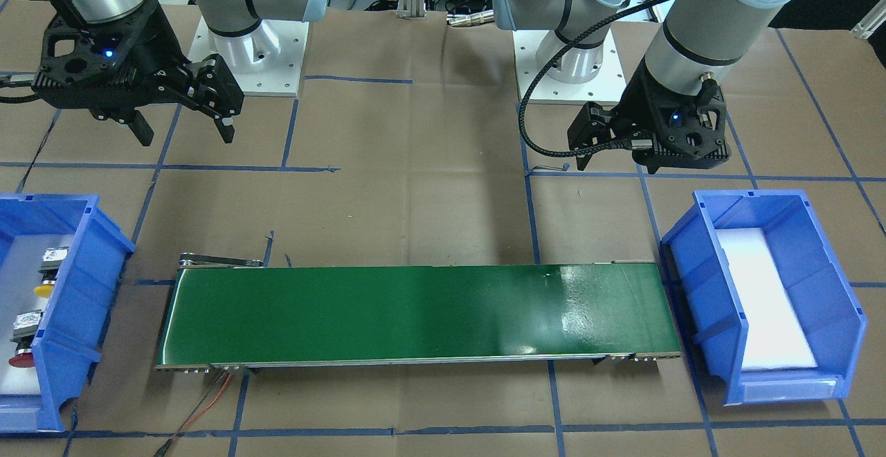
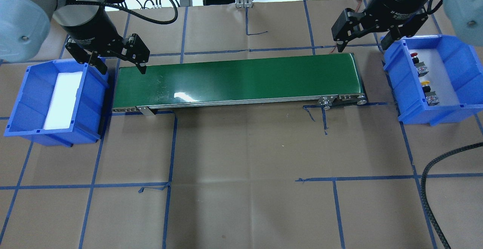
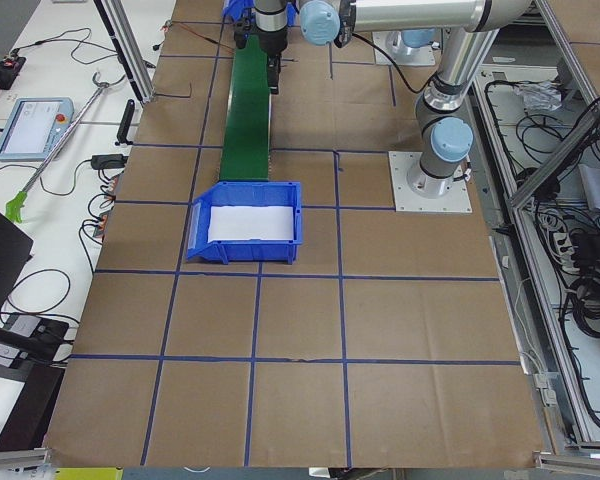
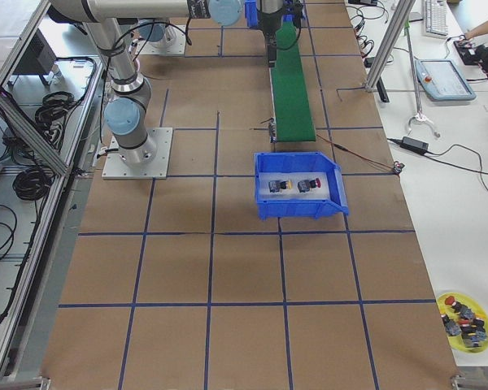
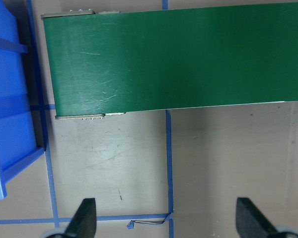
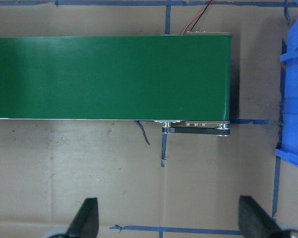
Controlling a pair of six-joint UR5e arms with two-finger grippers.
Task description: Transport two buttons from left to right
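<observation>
You had no text you could read with any certainty. The only lettering was a short line of white print [image 2: 405, 14] on the black wrist collar above the right gripper [image 2: 362, 46], at about one o'clock in the overhead view, and it was too small and blurred to make out. The pendant screen [image 3: 25, 130] on the bench at ten o'clock in the left side view was likewise too small to read.
</observation>
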